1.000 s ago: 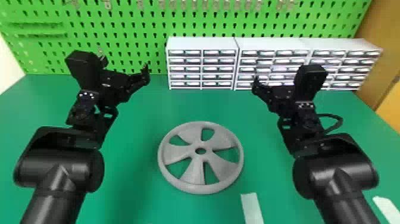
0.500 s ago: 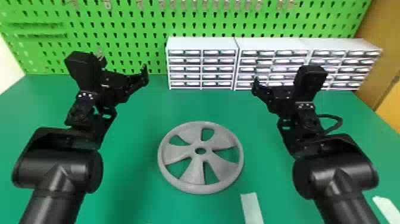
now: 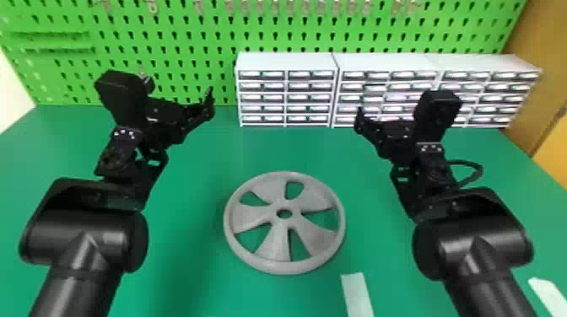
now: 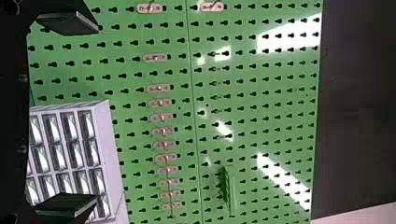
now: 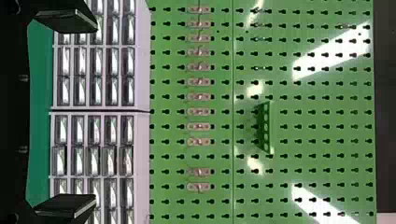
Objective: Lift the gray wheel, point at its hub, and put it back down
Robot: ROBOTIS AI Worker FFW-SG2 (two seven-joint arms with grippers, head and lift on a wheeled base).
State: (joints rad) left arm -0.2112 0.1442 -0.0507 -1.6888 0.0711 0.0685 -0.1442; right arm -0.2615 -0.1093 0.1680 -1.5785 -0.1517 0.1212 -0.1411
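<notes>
The gray wheel (image 3: 274, 242) lies flat on the green table, its hub hole facing up, midway between my two arms. My left gripper (image 3: 209, 103) is raised behind and to the left of the wheel, clear of it. On the other side, my right gripper (image 3: 360, 122) hangs raised behind and to the right of it. In the left wrist view the fingers of the left gripper (image 4: 67, 114) stand wide apart with nothing held. The right wrist view has the right gripper (image 5: 65, 114) likewise spread and unloaded.
White drawer cabinets (image 3: 287, 63) stand along the table's back edge, against a green pegboard (image 3: 177, 59) with hooks. A pale strip (image 3: 357, 295) lies near the front, right of the wheel, and another (image 3: 548, 295) at the front right corner.
</notes>
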